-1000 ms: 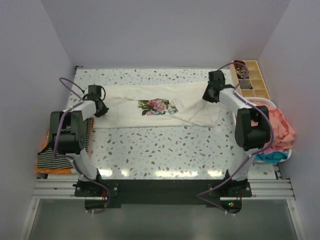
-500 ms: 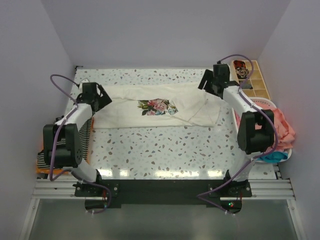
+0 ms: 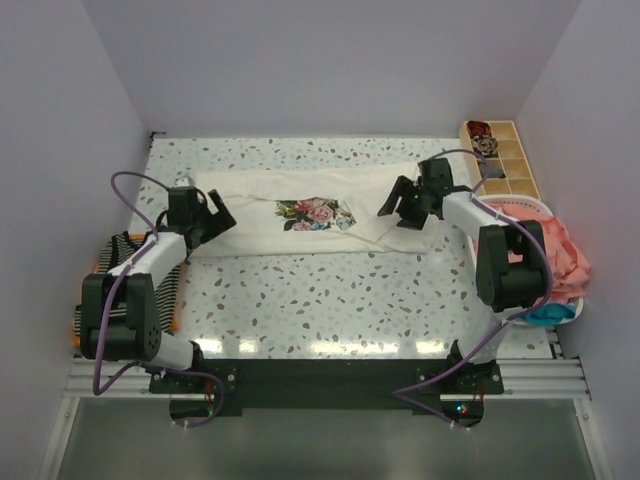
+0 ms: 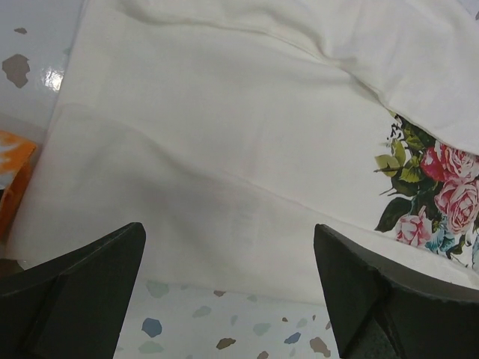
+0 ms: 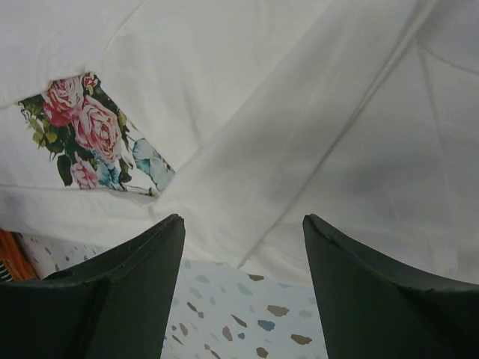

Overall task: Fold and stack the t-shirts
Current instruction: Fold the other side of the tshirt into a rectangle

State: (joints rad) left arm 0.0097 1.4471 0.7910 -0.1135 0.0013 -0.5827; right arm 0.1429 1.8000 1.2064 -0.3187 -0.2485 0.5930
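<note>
T-shirt in cream (image 3: 255, 228), with rose print (image 3: 316, 213), spread flat on speckled table (image 3: 320, 300) toward 12 o'clock. Left gripper (image 3: 217, 216) at 9 o'clock edge of this cloth, fingers wide apart, grasping nothing. Right gripper (image 3: 392, 210) at 3 o'clock side, over creased fold, likewise released and empty. Striped tee (image 3: 125, 250) at 8 o'clock; coral-pink tee (image 3: 565, 250) and blue tee (image 3: 548, 313) at 4 o'clock; wooden tray (image 3: 505, 165) at 2 o'clock.

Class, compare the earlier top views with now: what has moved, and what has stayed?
The right gripper swung left and nearer, over the shirt's right side. The left gripper shifted slightly right over its left edge. Both are open, holding nothing. The shirt lies as before.
</note>
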